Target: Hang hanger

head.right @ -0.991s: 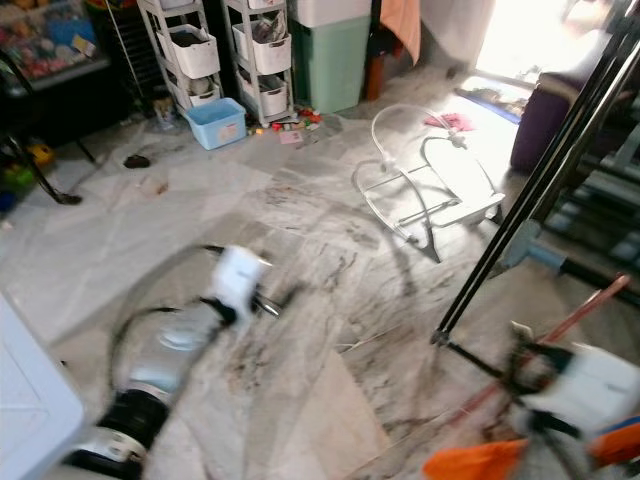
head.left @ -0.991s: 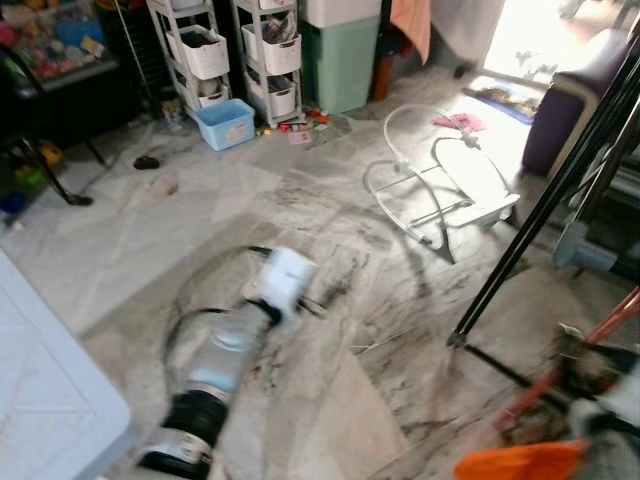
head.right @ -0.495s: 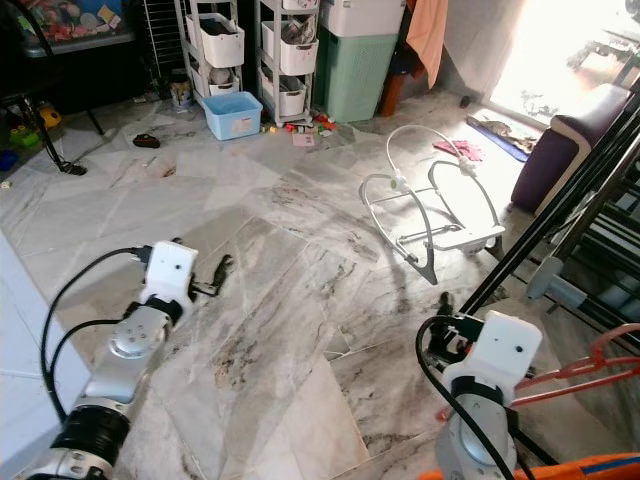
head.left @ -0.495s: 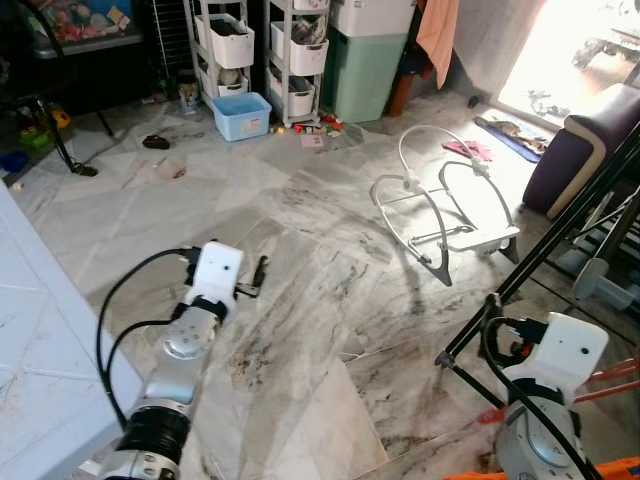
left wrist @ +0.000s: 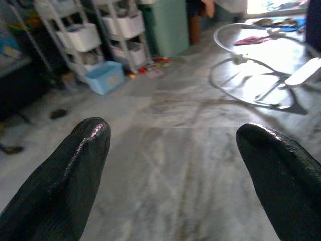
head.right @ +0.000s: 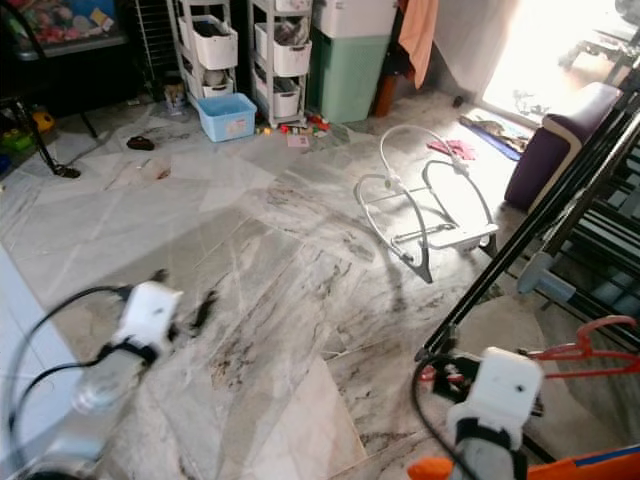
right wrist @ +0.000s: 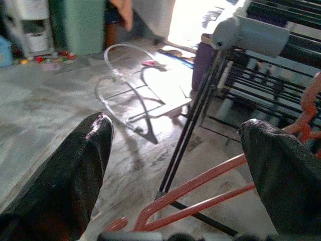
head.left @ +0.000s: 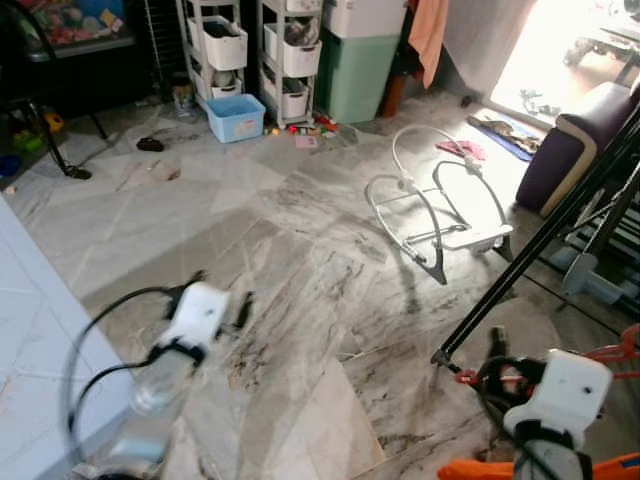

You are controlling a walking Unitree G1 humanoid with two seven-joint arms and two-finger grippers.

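Nearest to me, my right gripper [right wrist: 175, 165] has its fingers spread wide with nothing clamped. The hanger [right wrist: 200, 193] lies between and just past the fingertips [right wrist: 83, 165], well above the floor [head.left: 330, 260]. In the head view I see the same red hanger [head.right: 580, 355] to the right of my right wrist, in front of the drying rack [head.right: 560, 180].

My left gripper [left wrist: 173, 175] is likewise open and empty, held out over bare floor and blurred in the head views.

I judge the hanger to be light, stiff plastic, thin in section and probably smooth, so it may pivot or slip in a loose pinch. I would take hold across the straight lower bar near its middle, or at the neck under the hook, and leave the hook free for a rack rail.

Farther off stands a white bouncer frame [head.left: 440, 200]. Beyond it are a blue bin [head.left: 237, 117], drawer carts [head.left: 250, 50] and a green cabinet [head.left: 355, 70].
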